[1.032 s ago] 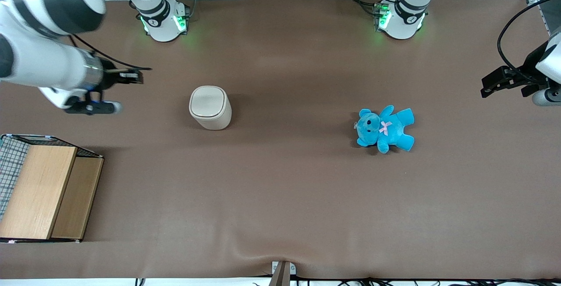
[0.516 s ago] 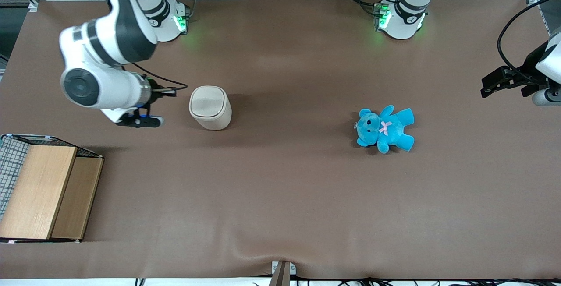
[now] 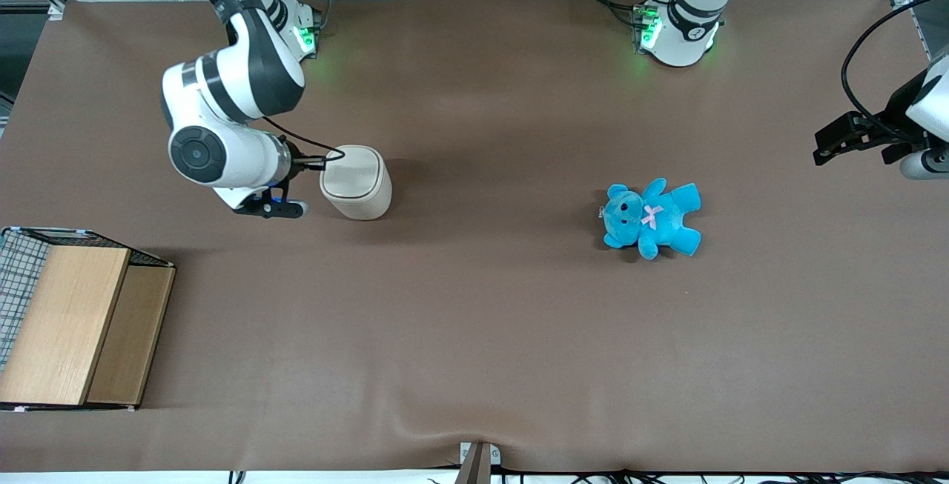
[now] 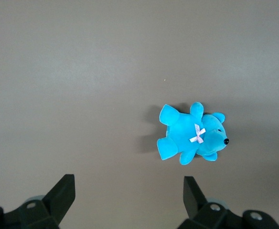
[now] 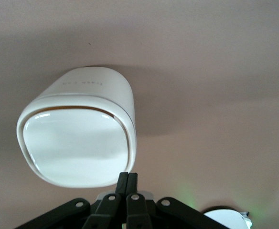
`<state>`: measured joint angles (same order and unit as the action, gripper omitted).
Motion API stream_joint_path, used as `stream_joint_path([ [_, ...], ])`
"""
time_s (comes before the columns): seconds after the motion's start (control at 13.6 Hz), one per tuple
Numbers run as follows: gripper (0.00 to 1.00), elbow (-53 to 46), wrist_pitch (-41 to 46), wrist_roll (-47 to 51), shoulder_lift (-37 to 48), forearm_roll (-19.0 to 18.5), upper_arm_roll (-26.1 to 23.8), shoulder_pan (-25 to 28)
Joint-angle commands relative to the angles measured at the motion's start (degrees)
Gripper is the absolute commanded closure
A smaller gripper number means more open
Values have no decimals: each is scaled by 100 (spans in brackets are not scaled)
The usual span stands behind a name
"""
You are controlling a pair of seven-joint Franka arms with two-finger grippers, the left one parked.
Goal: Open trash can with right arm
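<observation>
The cream-white trash can (image 3: 356,181) stands upright on the brown table with its smooth flip lid down. The right wrist view shows the can (image 5: 80,131) with a thin tan line along the lid's edge. The white right arm (image 3: 222,117) reaches in from the working arm's end of the table. Its small black gripper (image 3: 324,164) is shut and holds nothing. In the right wrist view the gripper (image 5: 127,175) has its two fingers pressed together, with the tips at the rim of the lid.
A blue teddy (image 3: 650,218) lies on the table toward the parked arm's end, also in the left wrist view (image 4: 192,138). A wood-topped wire basket (image 3: 70,321) stands at the working arm's end, nearer the front camera than the can.
The right arm has swung in from the table's edge toward the trash can. Its gripper now reaches the lid's rim. The can and teddy have not moved.
</observation>
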<state>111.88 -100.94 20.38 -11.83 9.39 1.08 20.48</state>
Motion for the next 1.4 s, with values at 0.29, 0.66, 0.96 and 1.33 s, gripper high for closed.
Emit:
stream_joint_path([
  [0.29, 100, 36, -233, 98, -311, 195, 32, 219],
  [0.66, 100, 343, -452, 98, -320, 362, 32, 360],
  [0.96, 100, 501, -759, 133, -381, 362, 32, 413],
  [1.33, 100, 484, -734, 185, -356, 362, 41, 404],
])
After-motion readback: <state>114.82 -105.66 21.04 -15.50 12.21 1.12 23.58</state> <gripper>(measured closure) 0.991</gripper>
